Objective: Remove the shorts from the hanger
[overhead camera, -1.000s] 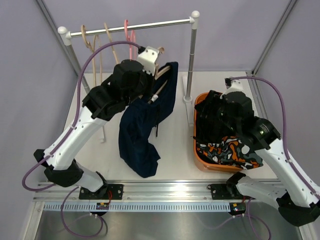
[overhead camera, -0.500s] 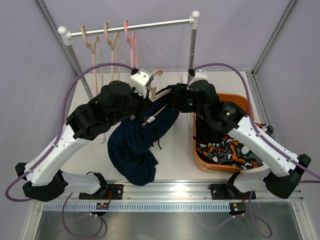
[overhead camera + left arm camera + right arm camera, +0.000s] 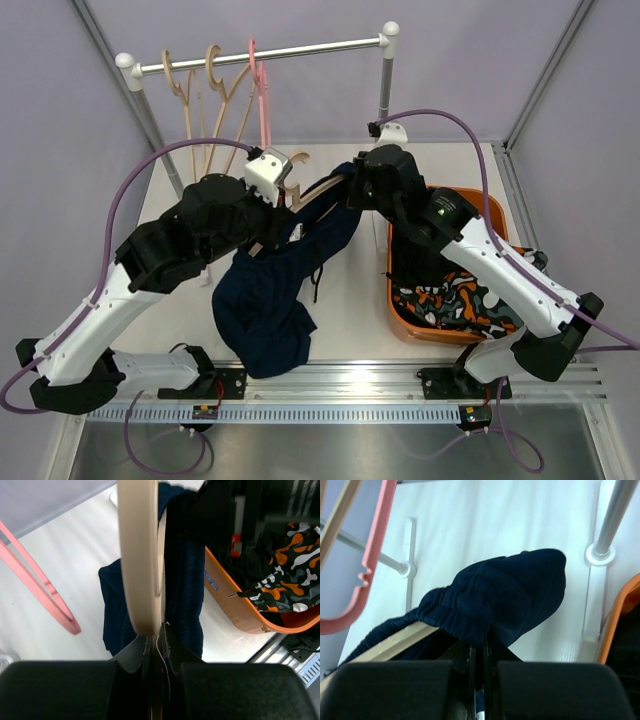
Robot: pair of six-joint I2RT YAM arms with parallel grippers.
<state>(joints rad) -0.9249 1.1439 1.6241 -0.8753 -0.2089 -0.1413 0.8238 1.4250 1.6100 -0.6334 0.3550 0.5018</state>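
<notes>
Dark navy shorts (image 3: 262, 300) hang limp from a beige wooden hanger (image 3: 298, 160) held in mid-air left of centre. My left gripper (image 3: 287, 203) is shut on that hanger (image 3: 141, 555), with the navy cloth (image 3: 184, 580) draped just behind it. At the hanger's right end, my right gripper (image 3: 352, 190) is shut on the shorts' gathered waistband (image 3: 485, 605); the hanger's beige arm (image 3: 390, 645) shows below left. Patterned orange, black and white shorts (image 3: 458, 298) and black shorts (image 3: 420, 250) lie in the orange basket (image 3: 396, 305).
A clothes rack's rail (image 3: 300, 50) crosses the back with two beige hangers (image 3: 186, 88) and a pink one (image 3: 260, 80). Its right post (image 3: 383, 110) stands just behind my right gripper. The basket's wall (image 3: 235, 605) lies close to the right of the hanger.
My right arm swung from over the basket to the hanger's right end and shut on the navy waistband. The left arm brought the hanger lower and slightly left.
</notes>
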